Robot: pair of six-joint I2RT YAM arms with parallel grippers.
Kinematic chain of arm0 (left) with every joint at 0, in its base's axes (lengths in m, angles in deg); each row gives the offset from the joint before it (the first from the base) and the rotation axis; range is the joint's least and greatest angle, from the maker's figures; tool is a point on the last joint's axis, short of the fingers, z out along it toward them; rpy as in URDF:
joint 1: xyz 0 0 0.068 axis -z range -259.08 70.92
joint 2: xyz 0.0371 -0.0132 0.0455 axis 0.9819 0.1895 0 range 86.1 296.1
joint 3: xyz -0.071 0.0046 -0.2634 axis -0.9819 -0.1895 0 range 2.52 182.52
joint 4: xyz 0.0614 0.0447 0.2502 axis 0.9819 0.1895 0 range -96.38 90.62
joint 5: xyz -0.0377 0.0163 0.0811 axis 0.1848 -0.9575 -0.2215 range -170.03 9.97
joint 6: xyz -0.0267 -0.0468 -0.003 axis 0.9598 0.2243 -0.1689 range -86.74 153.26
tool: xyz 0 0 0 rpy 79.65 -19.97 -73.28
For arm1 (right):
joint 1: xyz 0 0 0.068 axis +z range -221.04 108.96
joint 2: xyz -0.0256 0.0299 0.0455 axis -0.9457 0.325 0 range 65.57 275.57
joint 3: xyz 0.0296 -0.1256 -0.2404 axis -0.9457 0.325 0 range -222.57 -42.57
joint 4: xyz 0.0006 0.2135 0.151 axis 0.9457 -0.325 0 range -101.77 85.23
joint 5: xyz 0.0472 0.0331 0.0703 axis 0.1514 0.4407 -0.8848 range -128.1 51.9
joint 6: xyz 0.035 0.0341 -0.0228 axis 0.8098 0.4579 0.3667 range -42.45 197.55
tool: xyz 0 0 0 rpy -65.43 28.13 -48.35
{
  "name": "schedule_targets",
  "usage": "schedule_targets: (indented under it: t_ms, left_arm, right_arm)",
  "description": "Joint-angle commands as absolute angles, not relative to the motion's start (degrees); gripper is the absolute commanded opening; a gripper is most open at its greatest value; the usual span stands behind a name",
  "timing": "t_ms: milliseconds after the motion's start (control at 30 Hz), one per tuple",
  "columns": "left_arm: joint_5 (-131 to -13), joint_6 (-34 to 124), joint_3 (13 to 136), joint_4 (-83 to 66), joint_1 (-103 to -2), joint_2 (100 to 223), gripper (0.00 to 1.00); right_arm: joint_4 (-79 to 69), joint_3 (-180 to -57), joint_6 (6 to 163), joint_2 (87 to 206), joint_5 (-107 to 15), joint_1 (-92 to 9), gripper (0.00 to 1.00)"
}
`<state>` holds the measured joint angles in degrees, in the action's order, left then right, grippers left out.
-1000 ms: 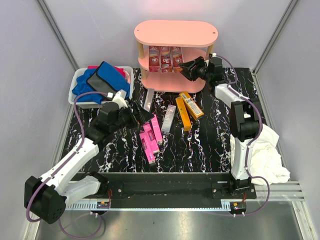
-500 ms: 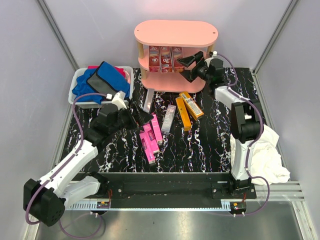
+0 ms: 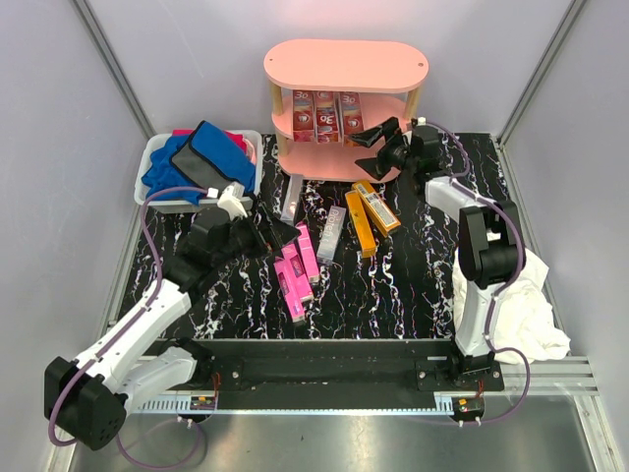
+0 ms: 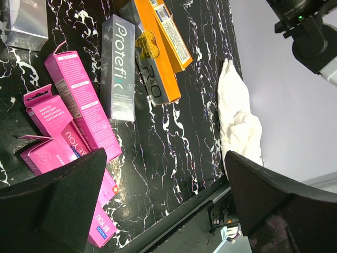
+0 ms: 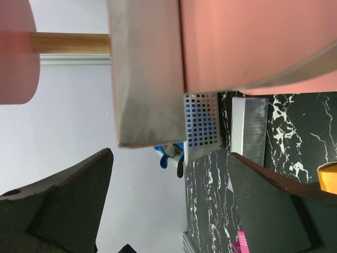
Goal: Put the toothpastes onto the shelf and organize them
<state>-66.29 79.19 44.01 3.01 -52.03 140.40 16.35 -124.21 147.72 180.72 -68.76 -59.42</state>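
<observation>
The shelf [image 3: 344, 67] stands at the back, with three dark red toothpastes [image 3: 324, 110] upright on its middle tier. My right gripper [image 3: 370, 147] is open just off the shelf's right front and holds nothing. In the right wrist view the nearest box [image 5: 145, 74] is seen edge-on beside a pink tier [image 5: 253, 42]. My left gripper [image 3: 283, 234] hangs open over the pink toothpastes [image 3: 295, 270]. Beside them lie a silver-grey box [image 3: 332, 233] and orange boxes [image 3: 369, 211]. The left wrist view shows the pink boxes [image 4: 79, 105], the silver-grey box [image 4: 118, 68] and the orange boxes [image 4: 158, 52].
A white bin [image 3: 157, 187] with blue and grey cloths sits left of the shelf. Another silver-grey box [image 3: 291, 195] lies by the shelf's left foot. A white cloth [image 3: 521, 300] is bunched at the table's right edge near the right arm's base.
My right gripper has opened, let go of the rightmost dark red box on the middle tier, and drawn back a little. The left gripper has drifted slightly toward the pink boxes.
</observation>
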Motion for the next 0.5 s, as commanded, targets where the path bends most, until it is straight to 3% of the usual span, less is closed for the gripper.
schedule_targets:
  t_ms: [0,233,467]
  left_arm:
    - [-64.9,79.6,43.3,0.0,-52.3,138.3,0.99]
    - [-65.2,79.3,42.8,0.0,-52.3,138.1,0.99]
    - [-65.7,76.9,42.7,2.6,-52.3,139.2,0.99]
  right_arm:
    - [18.9,-122.9,147.1,175.3,-68.8,-59.0,1.0]
    - [20.1,-120.1,147.0,172.0,-69.8,-59.0,1.0]
    - [17.7,-108.9,142.9,162.2,-67.4,-59.0,1.0]
